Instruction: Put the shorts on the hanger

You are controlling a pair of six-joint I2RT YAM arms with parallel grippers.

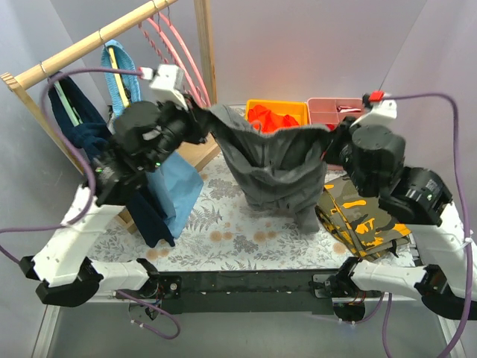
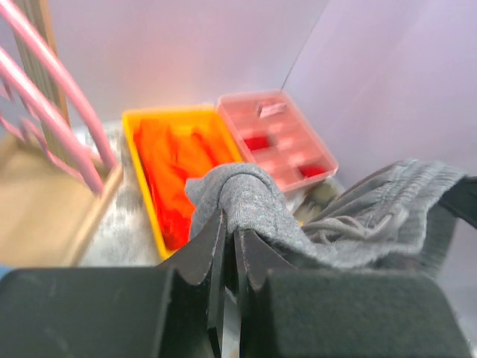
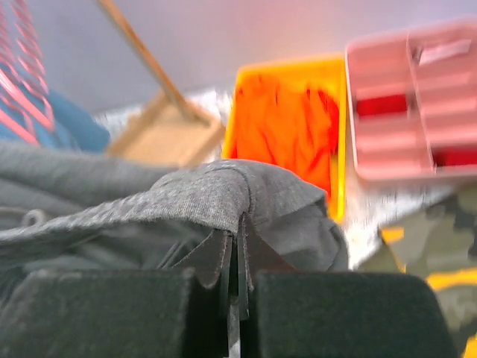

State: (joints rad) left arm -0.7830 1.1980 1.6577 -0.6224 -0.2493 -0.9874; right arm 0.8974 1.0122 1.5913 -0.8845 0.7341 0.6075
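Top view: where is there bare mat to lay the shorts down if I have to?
The near strip of mat is bare, bordered by the hanging blue cloth on the left and the camo garment on the right, right under the shorts. Crowded: the back, with the yellow bin and pink tray; the left, with the rack.

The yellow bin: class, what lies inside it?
A bright orange garment fills the yellow bin. The fabric covers its floor; the grey shorts hide its near rim.

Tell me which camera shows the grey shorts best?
The top external view: it shows the whole shorts, held up at both ends. Each wrist view shows only a grey fold pinched close to the lens.
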